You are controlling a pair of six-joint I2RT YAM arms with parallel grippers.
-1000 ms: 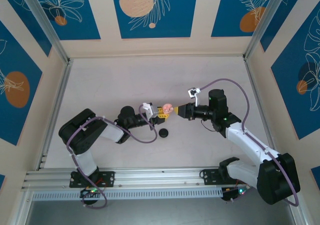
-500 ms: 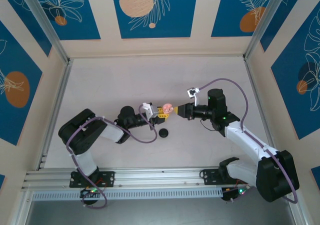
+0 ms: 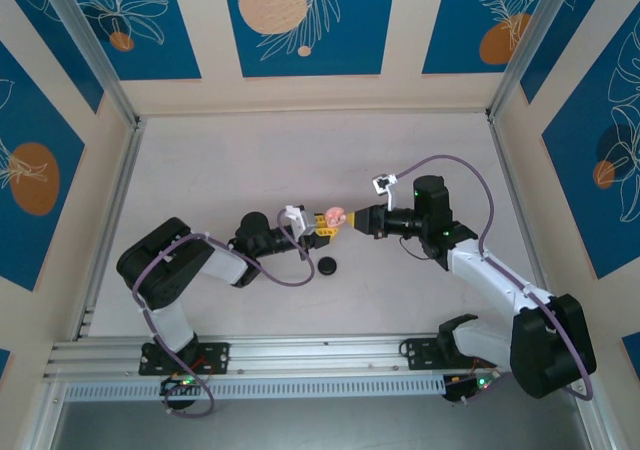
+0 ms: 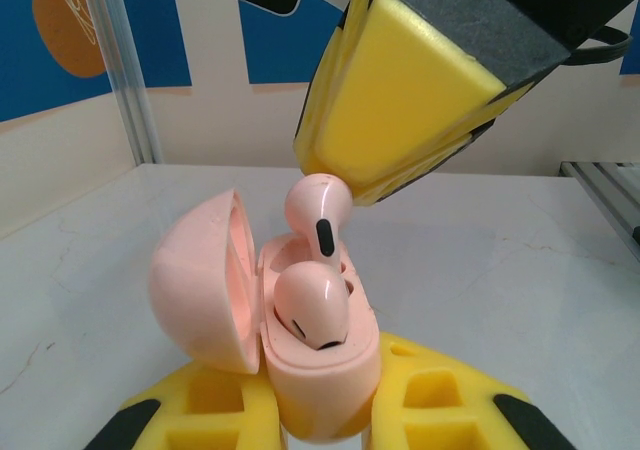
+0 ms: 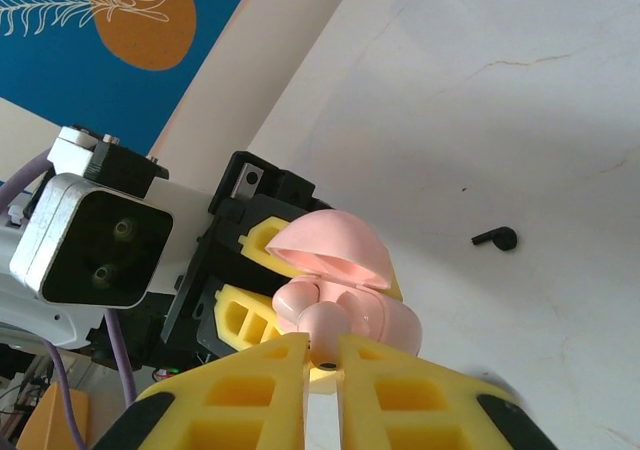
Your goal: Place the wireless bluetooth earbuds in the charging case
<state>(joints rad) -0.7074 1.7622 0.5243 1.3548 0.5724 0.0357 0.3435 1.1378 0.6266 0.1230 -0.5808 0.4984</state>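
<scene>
Clamping on the left: the left gripper [image 3: 322, 227] is pressed shut on the lower body of a pale pink, glossy plastic clamshell charging case [image 4: 322, 375], whose lid stands open to one side. From above, the case is a pink spot between the two sets of jaws, which meet tip to tip. The left wrist view resolves what sits inside. A glossy pink seated earbud [image 4: 312, 308] fills the well nearer the left jaws. A matching second earbud [image 4: 318, 215] stands upright at the farther well, its lower end inside the case's rim. Its rounded top is pinched by the yellow fingers [image 4: 400, 100] of the right gripper [image 3: 352, 221], which are drawn almost together on it.

A small black object [image 3: 327, 264] lies on the white marbled table [image 3: 250, 160], just to the base side of the left jaws and apart from them. Bare surface spreads on every other side. The blue-and-cream wall panels [image 3: 300, 20] and the aluminium rail [image 3: 300, 355] stand well apart from the jaws.
</scene>
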